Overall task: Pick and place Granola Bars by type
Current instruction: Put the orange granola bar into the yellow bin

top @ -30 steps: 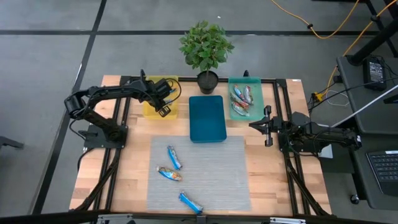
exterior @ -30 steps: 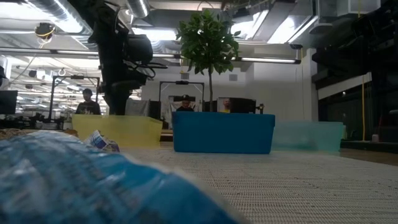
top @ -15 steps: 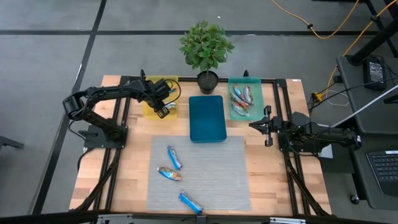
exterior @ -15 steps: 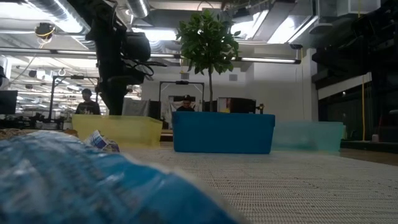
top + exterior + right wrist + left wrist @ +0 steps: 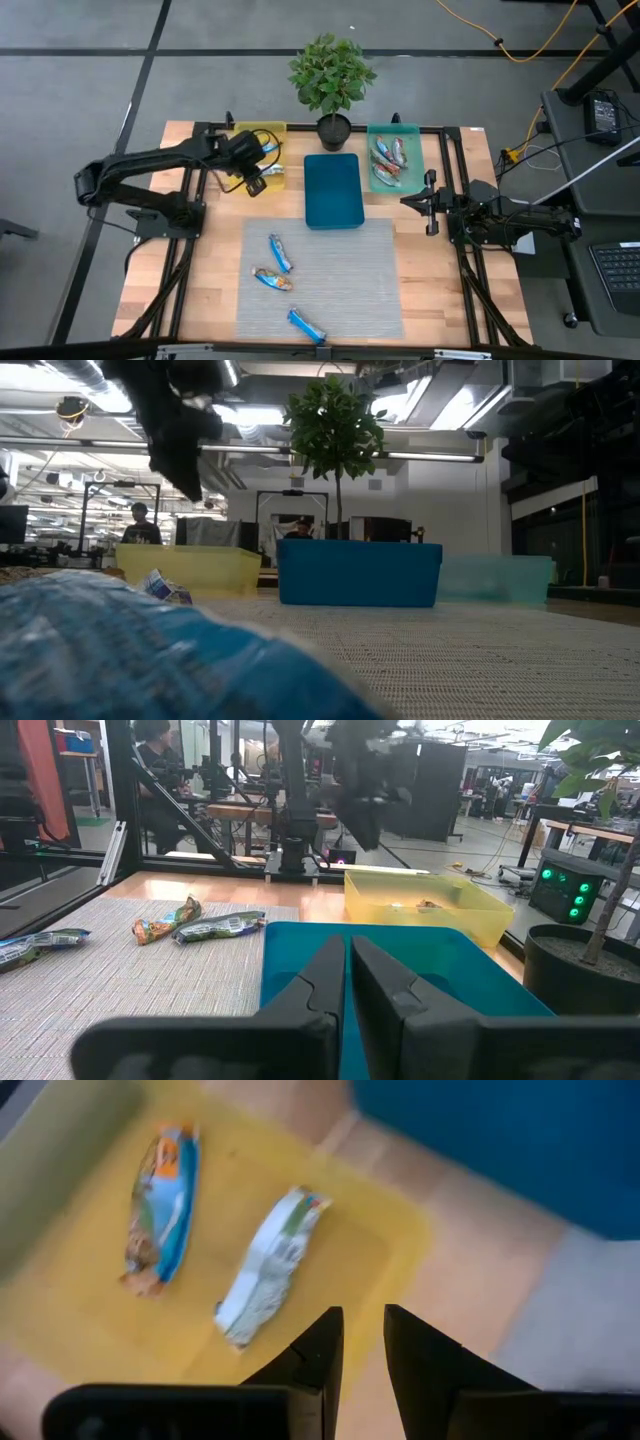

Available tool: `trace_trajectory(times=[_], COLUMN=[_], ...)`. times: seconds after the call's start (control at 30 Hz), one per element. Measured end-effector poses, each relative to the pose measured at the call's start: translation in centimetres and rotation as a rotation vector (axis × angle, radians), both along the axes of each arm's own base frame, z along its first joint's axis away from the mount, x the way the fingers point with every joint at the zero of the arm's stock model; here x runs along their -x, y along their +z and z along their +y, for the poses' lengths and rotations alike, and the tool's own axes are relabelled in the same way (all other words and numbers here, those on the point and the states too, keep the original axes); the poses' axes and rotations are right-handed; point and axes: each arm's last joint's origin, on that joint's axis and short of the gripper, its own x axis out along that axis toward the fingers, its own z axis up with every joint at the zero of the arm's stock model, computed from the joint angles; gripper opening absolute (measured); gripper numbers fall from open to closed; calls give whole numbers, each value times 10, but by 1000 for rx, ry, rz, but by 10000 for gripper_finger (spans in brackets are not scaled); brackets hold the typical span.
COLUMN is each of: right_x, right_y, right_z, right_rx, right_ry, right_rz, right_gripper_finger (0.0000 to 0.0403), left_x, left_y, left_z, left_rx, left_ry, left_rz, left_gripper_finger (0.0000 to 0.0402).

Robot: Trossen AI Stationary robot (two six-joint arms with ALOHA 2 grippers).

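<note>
Wooden table (image 5: 215, 290) with grey mat (image 5: 340, 270) in an open workshop

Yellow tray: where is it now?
High view: the yellow tray sits at the table's far left, left of the blue tray, under the left gripper, holding two bars.

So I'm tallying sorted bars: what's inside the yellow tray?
Two bars lie in the yellow tray: a blue-orange bar and a silvery bar. The left gripper covers part of it from above.
</note>
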Motion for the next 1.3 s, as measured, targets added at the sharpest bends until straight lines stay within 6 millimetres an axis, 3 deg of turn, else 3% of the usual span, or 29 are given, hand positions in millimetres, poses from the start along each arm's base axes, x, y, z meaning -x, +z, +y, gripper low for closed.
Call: trace_trajectory(times=[0.3, 0.57, 0.8, 1.07, 1.3], right_x=[0, 0, 0, 0, 0], right_y=[0, 0, 0, 0, 0], right_z=[0, 0, 0, 0, 0], right_rx=[0, 0, 0, 0, 0], right_ry=[-1, 0, 0, 0, 0], right_rz=[0, 0, 0, 0, 0], right_gripper_finger=[24, 24, 24, 24, 24], left_x=[0, -10, -11, -14, -35], left_y=[24, 31, 39, 30, 16], left_z=[-57, -118, -159, -186, -199], left_rx=[19, -2, -67, -105, -171], left_ry=[-165, -402, -492, -562, -586], left_rz=[-184, -303, -443, -429, -428], left_gripper_finger=[69, 66, 65, 65, 65])
